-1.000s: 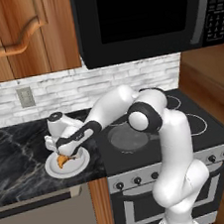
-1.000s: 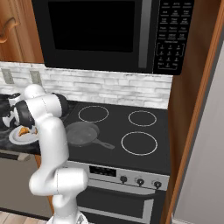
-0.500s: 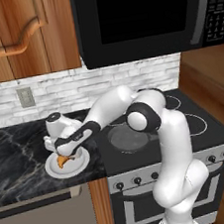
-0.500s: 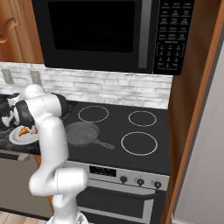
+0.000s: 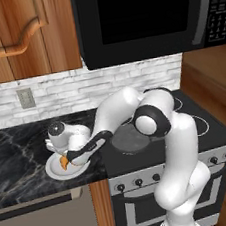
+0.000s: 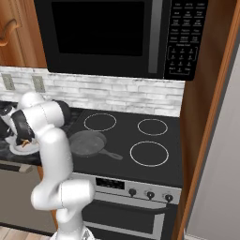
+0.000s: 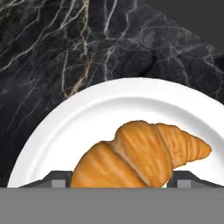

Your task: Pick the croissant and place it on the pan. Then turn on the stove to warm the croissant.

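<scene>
Your kitchen has a dark marbled bench (image 5: 15,158) at the left of the left base frame, with the stove (image 5: 208,127) to its right under a black microwave (image 5: 148,17). Nothing of the task is finished yet: the croissant (image 7: 140,153) lies on the white plate (image 7: 65,127) at lower left in the left base frame, the pan (image 6: 86,143) sits empty on the stove's near-left burner, and the knobs (image 6: 150,194) along the front panel look untouched. You have the lift, the carry to the pan and the knob turn all ahead of you. The gripper (image 5: 73,158) is down over the plate, and in the hand view its two tips rise at the bottom edge on either side of the croissant, so the pastry sits between the jaws, its pointed end reaching toward the right of that frame. The jaws stand apart, not clenched; whether the tips touch the pastry yet, you cannot tell.
</scene>
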You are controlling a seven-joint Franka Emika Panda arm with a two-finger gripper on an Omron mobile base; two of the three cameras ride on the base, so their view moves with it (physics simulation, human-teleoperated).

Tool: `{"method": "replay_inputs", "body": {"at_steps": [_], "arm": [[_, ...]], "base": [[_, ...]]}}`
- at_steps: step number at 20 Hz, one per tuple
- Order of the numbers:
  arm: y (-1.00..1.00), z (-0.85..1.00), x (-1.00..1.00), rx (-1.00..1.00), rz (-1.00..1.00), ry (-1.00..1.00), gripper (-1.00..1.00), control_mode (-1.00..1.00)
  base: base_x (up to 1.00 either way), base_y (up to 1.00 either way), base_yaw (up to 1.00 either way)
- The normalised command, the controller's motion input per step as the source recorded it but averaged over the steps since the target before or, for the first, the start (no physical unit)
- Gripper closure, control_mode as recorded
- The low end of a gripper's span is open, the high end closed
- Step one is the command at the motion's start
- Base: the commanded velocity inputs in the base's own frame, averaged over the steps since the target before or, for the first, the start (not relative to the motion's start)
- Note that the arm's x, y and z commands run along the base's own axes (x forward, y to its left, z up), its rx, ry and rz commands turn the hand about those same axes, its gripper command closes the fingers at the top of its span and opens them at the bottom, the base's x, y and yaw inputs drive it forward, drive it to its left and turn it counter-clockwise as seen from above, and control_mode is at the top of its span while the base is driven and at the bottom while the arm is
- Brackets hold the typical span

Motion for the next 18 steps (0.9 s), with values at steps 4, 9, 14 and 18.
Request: {"method": "replay_inputs", "body": {"at_steps": [4,9,14,18], "arm": [[-0.25,0.39,-0.09,0.05,0.0,-0.21,1.0,-1.0],[-0.24,0.69,0.0,0.22,0.0,-0.04,1.0,-1.0],[-0.25,0.81,0.02,0.21,0.0,0.08,1.0,-1.0],[-0.32,0.57,-0.05,0.01,0.0,0.13,1.0,-1.0]], "base": [[0.0,0.0,0.0],[0.0,0.0,0.0],[0.0,0.0,0.0],[0.0,0.0,0.0]]}}
